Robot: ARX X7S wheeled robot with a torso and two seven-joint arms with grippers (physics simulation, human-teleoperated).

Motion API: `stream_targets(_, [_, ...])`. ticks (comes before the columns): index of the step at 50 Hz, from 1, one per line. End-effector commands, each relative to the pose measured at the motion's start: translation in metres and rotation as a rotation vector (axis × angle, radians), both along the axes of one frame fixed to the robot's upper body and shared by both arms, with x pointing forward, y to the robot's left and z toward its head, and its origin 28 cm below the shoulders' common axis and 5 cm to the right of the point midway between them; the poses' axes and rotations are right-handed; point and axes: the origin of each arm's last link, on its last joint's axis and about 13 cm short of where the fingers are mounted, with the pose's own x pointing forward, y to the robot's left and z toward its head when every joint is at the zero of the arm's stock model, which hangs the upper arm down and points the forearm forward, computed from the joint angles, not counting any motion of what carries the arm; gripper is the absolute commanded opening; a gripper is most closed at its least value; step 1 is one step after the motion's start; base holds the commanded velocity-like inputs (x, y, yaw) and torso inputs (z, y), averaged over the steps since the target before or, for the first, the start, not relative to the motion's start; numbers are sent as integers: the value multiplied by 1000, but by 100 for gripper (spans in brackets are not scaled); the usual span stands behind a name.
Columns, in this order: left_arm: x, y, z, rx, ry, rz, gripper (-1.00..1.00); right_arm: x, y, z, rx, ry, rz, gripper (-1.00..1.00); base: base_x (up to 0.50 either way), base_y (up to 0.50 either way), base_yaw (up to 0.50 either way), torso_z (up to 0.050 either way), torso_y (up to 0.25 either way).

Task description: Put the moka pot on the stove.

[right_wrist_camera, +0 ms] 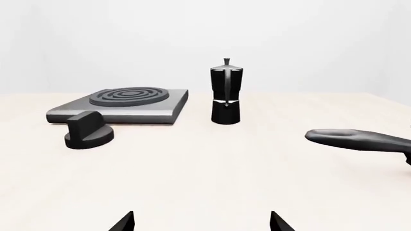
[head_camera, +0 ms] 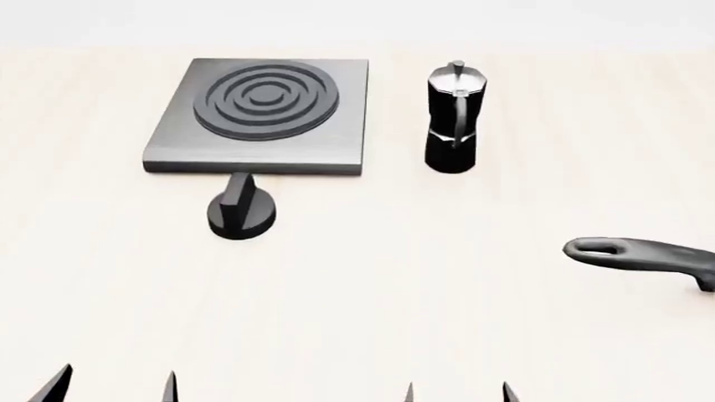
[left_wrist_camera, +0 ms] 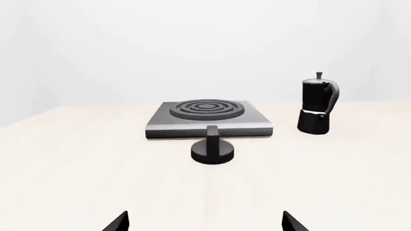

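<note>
Reach not started: moka pot (head_camera: 455, 117) stands upper centre-right, just beside the stove (head_camera: 259, 115).
Both grippers spread, empty (tips only); take your right gripper (head_camera: 458, 392) to its waist.

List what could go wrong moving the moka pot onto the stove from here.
1. The moka pot is tall and narrow; a high or off-centre grasp might tip it.
2. The stove has raised rings, so the pot could settle tilted.
3. The dark handle lies near the right gripper and its path.
</note>
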Motion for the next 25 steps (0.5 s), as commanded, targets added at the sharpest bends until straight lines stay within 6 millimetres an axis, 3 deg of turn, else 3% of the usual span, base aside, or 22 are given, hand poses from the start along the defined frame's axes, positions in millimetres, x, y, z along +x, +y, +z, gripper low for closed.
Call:
stream_targets(1, [-1, 0, 4, -2, -14, -6, 100, 0, 0, 0, 15, -14, -1, 100, 258, 0, 0, 0, 0])
stream_targets(25, [-3, 1, 6, 0, -18, -11, 100, 0, 0, 0, 12, -16, -8, 100, 312, 0, 0, 0, 0])
